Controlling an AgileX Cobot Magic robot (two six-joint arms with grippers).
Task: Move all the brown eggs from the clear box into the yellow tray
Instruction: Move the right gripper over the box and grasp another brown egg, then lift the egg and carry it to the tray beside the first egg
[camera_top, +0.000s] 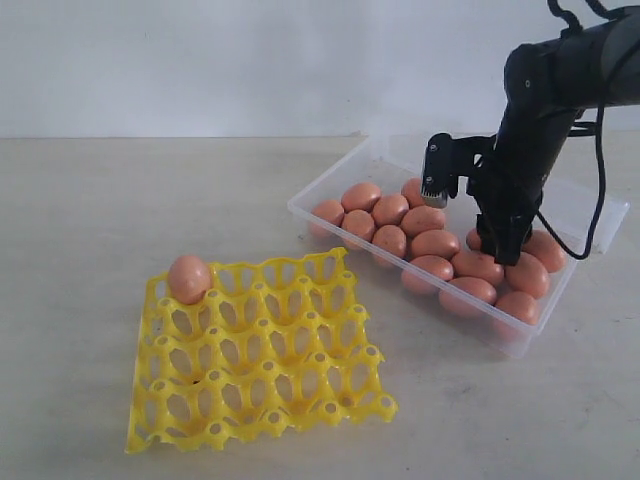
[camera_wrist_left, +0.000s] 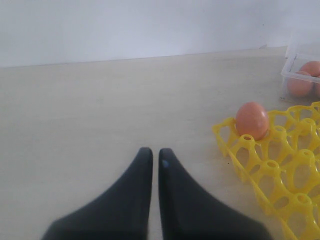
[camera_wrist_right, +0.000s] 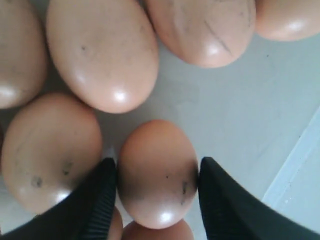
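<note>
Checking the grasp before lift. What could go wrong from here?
1. The right gripper holds the smooth pinkish-brown oval egg only across its sides; it may slip on lifting.
2. One jaw sits tight against a neighbouring brown egg in the clear plastic box; rising could drag or knock it.

Exterior high, angled down, left wrist low, sharing yellow tray, right wrist close above brown eggs

a plain white wall rises behind a pale beige tabletop under soft, even light.
</note>
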